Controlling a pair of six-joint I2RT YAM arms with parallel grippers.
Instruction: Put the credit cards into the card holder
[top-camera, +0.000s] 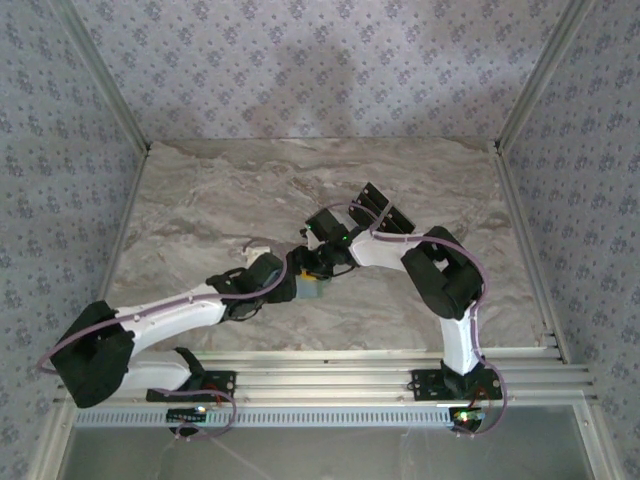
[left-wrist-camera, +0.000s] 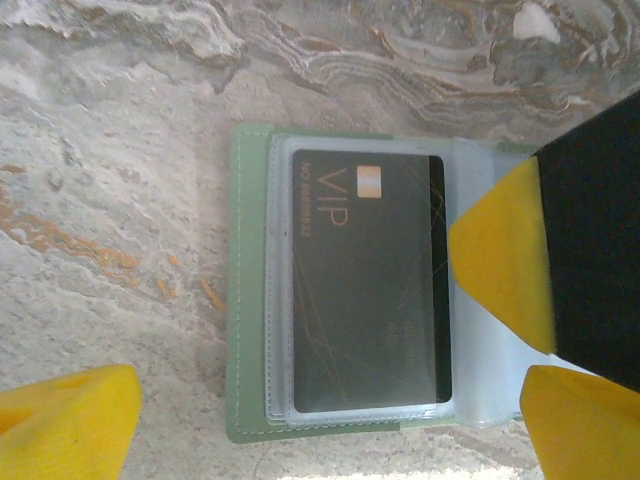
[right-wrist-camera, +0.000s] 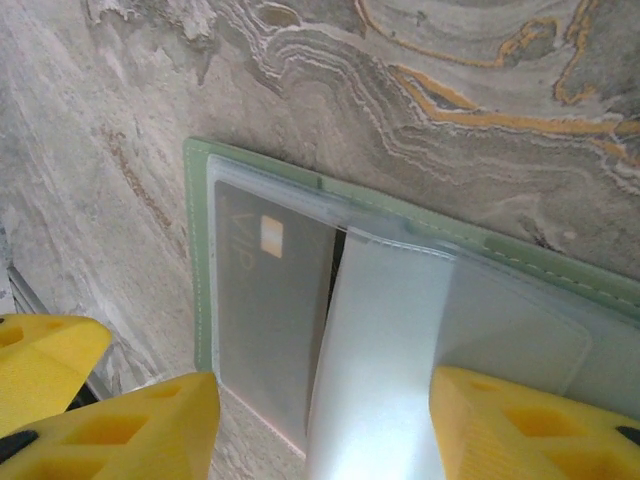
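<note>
The pale green card holder (left-wrist-camera: 238, 300) lies open on the marble table, its clear sleeves showing. A black credit card (left-wrist-camera: 365, 290) marked VIP sits inside one sleeve, and shows greyish through the plastic in the right wrist view (right-wrist-camera: 265, 320). My left gripper (left-wrist-camera: 330, 445) hovers open over the holder's near edge, its yellow fingers (left-wrist-camera: 70, 420) wide to either side. My right gripper (right-wrist-camera: 325, 440) is open too. A clear sleeve flap (right-wrist-camera: 385, 360) stands up between its fingers and touches the right-hand one (right-wrist-camera: 530, 430). One right finger (left-wrist-camera: 505, 255) rests on the sleeve beside the card. Both grippers meet over the holder (top-camera: 308, 288).
The marble table (top-camera: 200, 200) stretches around the holder, bounded by patterned walls and metal posts (top-camera: 520, 100). A rail (top-camera: 330, 375) carries both arm bases at the near edge. The left gripper's finger (right-wrist-camera: 40, 360) sits close beside the right gripper.
</note>
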